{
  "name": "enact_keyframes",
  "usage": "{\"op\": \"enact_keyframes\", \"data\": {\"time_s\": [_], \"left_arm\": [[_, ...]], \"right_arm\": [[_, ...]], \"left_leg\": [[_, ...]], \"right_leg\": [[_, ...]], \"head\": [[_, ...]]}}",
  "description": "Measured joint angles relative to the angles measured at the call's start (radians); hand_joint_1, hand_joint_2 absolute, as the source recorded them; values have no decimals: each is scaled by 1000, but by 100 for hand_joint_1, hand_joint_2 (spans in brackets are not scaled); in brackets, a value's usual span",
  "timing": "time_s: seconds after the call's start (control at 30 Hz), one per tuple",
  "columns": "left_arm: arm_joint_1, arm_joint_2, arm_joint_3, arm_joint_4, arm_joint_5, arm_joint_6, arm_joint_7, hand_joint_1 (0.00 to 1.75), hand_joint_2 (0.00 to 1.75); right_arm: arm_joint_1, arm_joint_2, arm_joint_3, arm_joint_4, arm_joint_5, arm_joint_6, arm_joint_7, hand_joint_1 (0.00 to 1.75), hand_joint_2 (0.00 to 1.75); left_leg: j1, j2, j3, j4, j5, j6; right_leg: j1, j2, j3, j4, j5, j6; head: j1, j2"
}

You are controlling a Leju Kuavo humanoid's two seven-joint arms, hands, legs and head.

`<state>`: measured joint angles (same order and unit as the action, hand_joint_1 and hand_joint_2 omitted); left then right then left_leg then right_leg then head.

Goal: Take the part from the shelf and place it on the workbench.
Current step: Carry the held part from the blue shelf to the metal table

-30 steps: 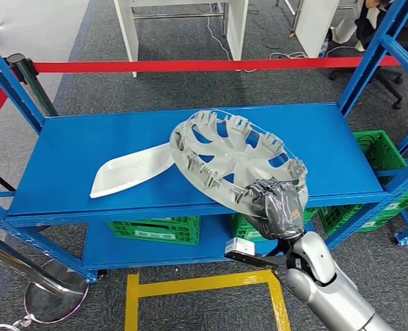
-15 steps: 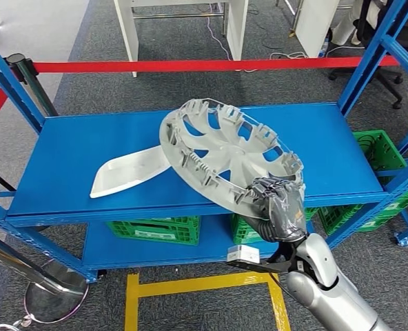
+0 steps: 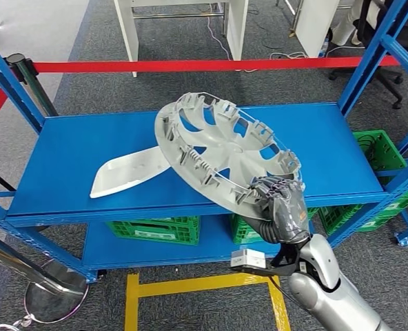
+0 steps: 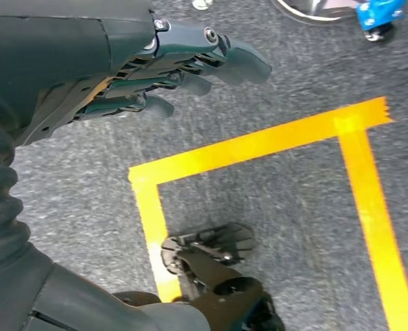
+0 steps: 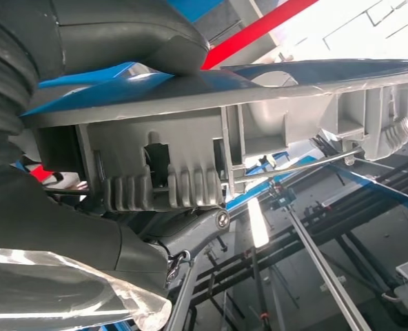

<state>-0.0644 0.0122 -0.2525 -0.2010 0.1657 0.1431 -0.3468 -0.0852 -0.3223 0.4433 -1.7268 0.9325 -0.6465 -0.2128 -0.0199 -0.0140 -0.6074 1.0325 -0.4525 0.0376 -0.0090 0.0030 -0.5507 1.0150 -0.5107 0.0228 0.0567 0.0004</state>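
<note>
A grey spoked wheel cover (image 3: pixel 218 155) is tilted above the blue shelf top (image 3: pixel 67 155), its far rim raised and its inner side with clips facing up. My right hand (image 3: pixel 280 207) grips its near rim at the shelf's front edge. In the right wrist view the thumb (image 5: pixel 134 34) lies on one face of the wheel cover's rim (image 5: pixel 218 138) and the fingers (image 5: pixel 72 241) on the other. In the left wrist view my left hand (image 4: pixel 155 76) hangs over the floor, fingers apart and holding nothing.
A white curved panel (image 3: pixel 131 170) lies flat on the shelf, just left of the cover. Green crates (image 3: pixel 155 229) stand on the lower level and one (image 3: pixel 381 153) at the right. Red barrier tape (image 3: pixel 181 65) runs behind the shelf. Yellow floor tape (image 3: pixel 202 283) marks the floor in front.
My right hand has lifted and tilted the wheel cover: its far rim rose and swung left, off the shelf top and over the white panel's end. The hand drew slightly back and down.
</note>
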Motion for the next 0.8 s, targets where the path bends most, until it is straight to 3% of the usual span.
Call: {"op": "enact_keyframes", "data": {"time_s": [0.33,0.47,0.57,0.7,0.8], "left_arm": [[-5,-2,0,0,2,-11,-23,0,175],[-6,-2,0,0,2,-15,-26,0,175],[-6,-2,2,0,2,-15,-31,0,175],[-5,-2,7,0,3,-17,-43,0,175],[-5,-2,8,0,2,-18,-46,0,175]], "right_arm": [[7,-4,-10,-14,-9,0,-8,175,175],[11,-6,-10,-36,-109,28,-32,175,175],[8,-11,-10,-67,-324,135,-75,175,175],[6,-15,-20,-103,-649,381,-141,175,175],[9,-14,-43,-118,-818,540,-170,175,175]], "left_leg": [[0,0,0,0,0,0],[0,0,0,0,0,0],[0,0,0,0,0,0],[0,0,0,0,0,0],[0,0,0,0,0,0]], "right_leg": [[0,0,0,0,0,0],[0,0,0,0,0,0],[0,0,0,0,0,0],[0,0,0,0,0,0],[0,0,0,0,0,0]], "head": [[0,0],[0,0],[0,0],[0,0],[0,0]]}}
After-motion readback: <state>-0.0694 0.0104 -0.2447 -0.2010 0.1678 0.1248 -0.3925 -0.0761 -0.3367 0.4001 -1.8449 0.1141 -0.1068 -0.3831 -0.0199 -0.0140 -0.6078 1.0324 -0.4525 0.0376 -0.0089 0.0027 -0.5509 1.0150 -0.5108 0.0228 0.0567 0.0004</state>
